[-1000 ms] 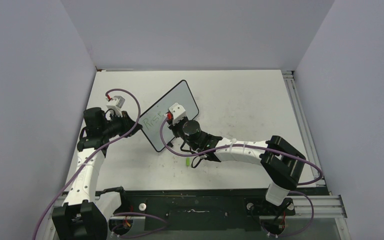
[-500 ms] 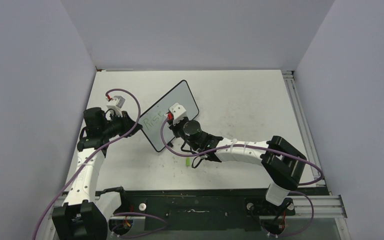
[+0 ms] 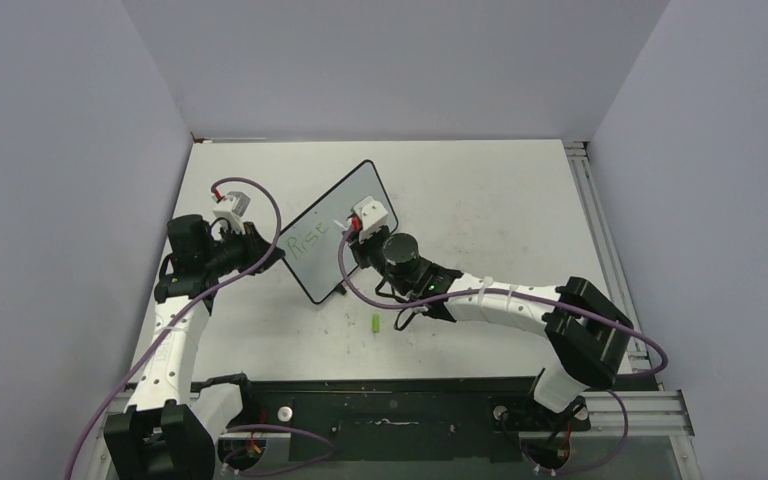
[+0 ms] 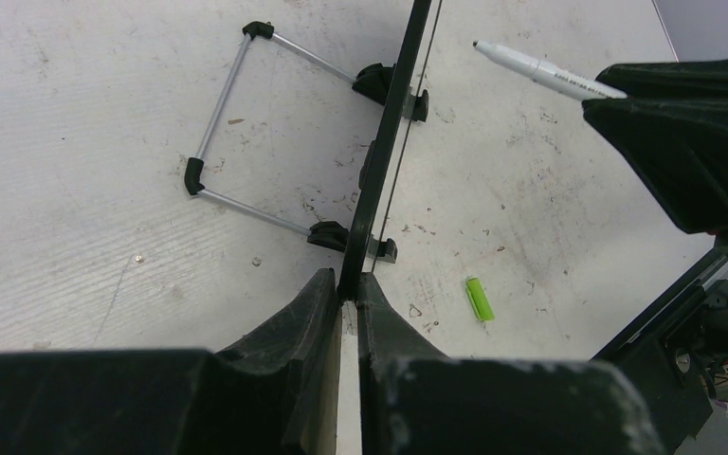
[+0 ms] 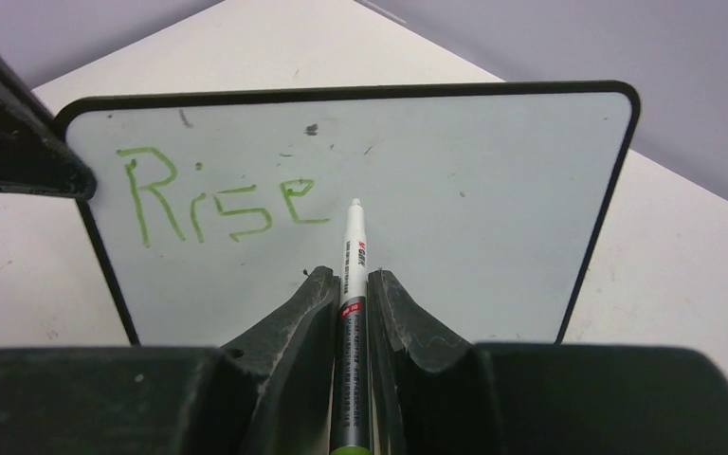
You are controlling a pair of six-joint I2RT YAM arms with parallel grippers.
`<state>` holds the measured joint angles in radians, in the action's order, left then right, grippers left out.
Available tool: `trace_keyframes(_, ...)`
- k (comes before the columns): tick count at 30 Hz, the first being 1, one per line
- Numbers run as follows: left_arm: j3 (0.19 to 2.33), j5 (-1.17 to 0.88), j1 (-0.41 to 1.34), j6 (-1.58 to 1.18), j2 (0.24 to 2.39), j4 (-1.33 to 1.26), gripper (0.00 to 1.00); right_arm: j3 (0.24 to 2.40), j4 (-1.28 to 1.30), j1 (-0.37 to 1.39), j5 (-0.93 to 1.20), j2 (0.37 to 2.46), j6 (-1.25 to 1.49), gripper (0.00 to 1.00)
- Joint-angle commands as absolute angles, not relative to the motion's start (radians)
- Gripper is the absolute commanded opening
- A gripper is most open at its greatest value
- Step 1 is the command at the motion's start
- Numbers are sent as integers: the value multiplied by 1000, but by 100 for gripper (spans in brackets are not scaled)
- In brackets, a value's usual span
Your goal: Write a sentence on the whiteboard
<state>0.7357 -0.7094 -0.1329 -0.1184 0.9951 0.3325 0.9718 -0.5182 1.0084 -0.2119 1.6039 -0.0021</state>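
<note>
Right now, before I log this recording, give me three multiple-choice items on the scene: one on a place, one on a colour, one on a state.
1. Where does the green cap lie?
A. On the table, on the written side of the whiteboard
B. On the board's top edge
C. Behind the board

2. What colour is the lettering?
A. Red
B. Black
C. Green

3. What state is the right tool in?
A. Open and empty
B. Shut on the marker
C. Shut on the cap

Answers:
1 A: the top view shows it on bare tabletop, on the side the writing faces.
2 C: the right wrist view shows green "Rise".
3 B: the marker's barrel sits clamped in it.
</note>
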Motion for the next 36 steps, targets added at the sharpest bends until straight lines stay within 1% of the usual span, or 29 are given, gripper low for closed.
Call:
trace_keyframes(1, 784, -720, -136, -118, 978, 306, 0, 972, -553, 945, -144, 1551, 49, 5)
trace_keyframes(7, 783, -719, -135, -117, 980, 307, 0, 981, -558, 850, -32, 1553, 94, 5)
trace_keyframes(11, 785, -717, -137, -115, 982, 308, 0, 991, -560, 816, -8, 1556, 101, 5)
trace_keyframes(15, 785, -717, -136, -115, 982, 308, 0, 1007, -554, 811, 47, 1569, 101, 5)
trace_keyframes(24, 785, -721, -136, -115, 982, 308, 0, 1042, -547, 815, 76, 1606, 100, 5)
trace_keyframes(36, 785, -721, -136, -115, 983, 308, 0, 1079, -522, 850, 53, 1657, 73, 5)
